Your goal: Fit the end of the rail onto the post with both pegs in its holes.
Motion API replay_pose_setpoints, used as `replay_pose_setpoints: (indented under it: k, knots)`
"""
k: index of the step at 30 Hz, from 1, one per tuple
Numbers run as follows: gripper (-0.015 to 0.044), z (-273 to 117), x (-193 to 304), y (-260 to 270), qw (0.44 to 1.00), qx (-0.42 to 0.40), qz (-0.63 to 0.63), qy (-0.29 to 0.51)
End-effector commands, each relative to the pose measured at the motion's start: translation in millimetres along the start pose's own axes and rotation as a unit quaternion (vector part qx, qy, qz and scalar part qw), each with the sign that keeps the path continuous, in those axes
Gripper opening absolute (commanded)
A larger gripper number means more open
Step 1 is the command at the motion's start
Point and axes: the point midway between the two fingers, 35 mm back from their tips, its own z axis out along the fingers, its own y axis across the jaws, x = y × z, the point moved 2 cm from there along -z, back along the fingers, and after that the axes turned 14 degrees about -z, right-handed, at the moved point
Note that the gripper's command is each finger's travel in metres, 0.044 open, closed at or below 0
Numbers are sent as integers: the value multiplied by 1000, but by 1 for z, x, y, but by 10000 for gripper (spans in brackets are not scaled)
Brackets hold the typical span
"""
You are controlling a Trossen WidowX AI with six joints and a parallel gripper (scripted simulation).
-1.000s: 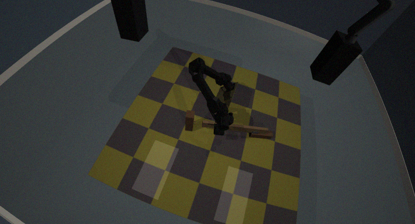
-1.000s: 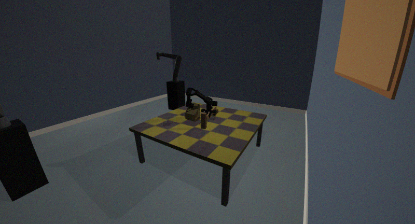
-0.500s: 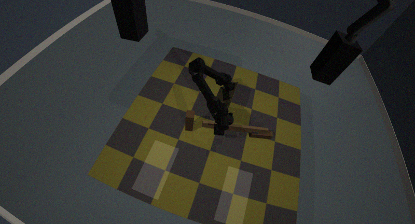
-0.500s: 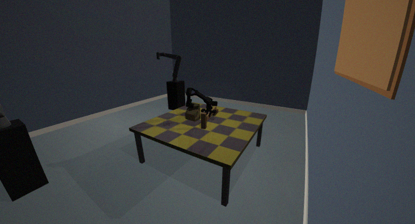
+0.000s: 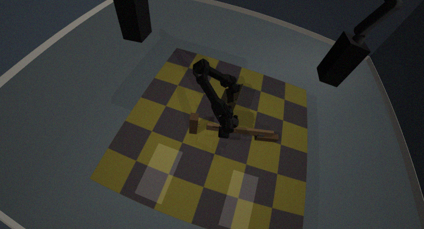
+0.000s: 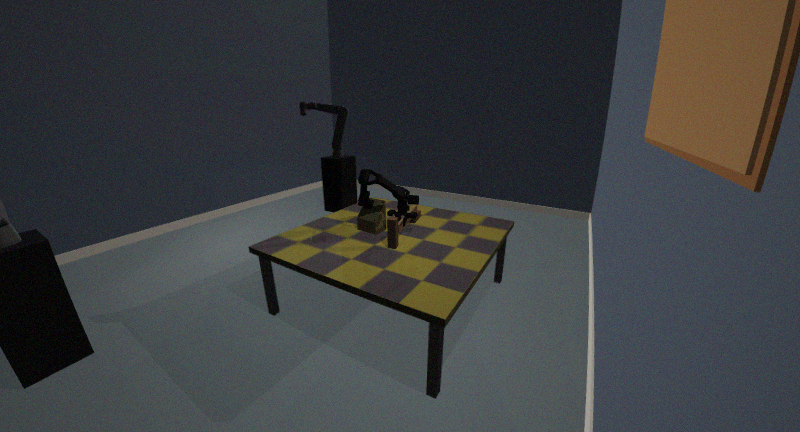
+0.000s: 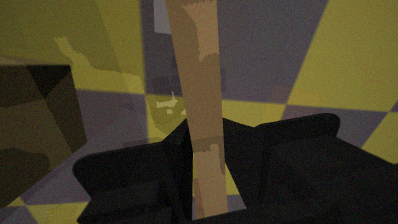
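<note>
Wooden rail (image 5: 255,131), post (image 5: 193,123) (a gap between).

There is a gap between the upright brown wooden post (image 5: 193,123) (image 6: 392,232) and the near end of the long, thin wooden rail (image 5: 252,130) (image 7: 202,85). Small pegs stick out into that gap. The black gripper (image 5: 224,132) (image 7: 207,165) is shut around the rail, so its fingers block the middle. The low wooden footboard block (image 5: 266,138) is in the way at the far end. Past the post, on the side away from the rail, there is room to go by.
</note>
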Motion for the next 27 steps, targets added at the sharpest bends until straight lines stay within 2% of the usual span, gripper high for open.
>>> replay_pose_setpoints:
  k: [1,27]
  knots:
    - [0,-3,0,-1,1000,3,0,0]
    - [0,-1,0,-1,1000,3,0,0]
